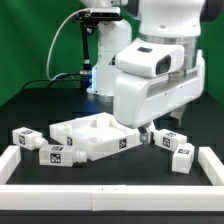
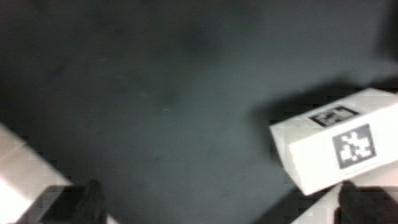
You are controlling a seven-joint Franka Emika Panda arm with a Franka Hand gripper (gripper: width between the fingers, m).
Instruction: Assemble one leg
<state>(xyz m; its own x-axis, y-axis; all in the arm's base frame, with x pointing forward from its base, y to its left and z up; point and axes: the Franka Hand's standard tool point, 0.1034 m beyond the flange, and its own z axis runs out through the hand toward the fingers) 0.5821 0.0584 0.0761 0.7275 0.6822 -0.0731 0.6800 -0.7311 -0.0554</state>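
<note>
Exterior view bright, sharp; blue glow behind the arm (image 1: pixel 155 80). Wrist view dim, grainy; leg (image 2: pixel 338 140) edges blurred.

White panel (image 1: pixel 95 148) on dark table (image 1: pixel 38 114); white rail (image 1: pixel 110 173) in front.

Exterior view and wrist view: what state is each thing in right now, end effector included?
End effector: open, empty.
Leg in the wrist view: lying loose on the table, not gripped.
Legs at the exterior view's left: loose, lying on the table.
Legs at the exterior view's right: loose, lying on the table.
Panel: lying rims up, no leg on it.
</note>
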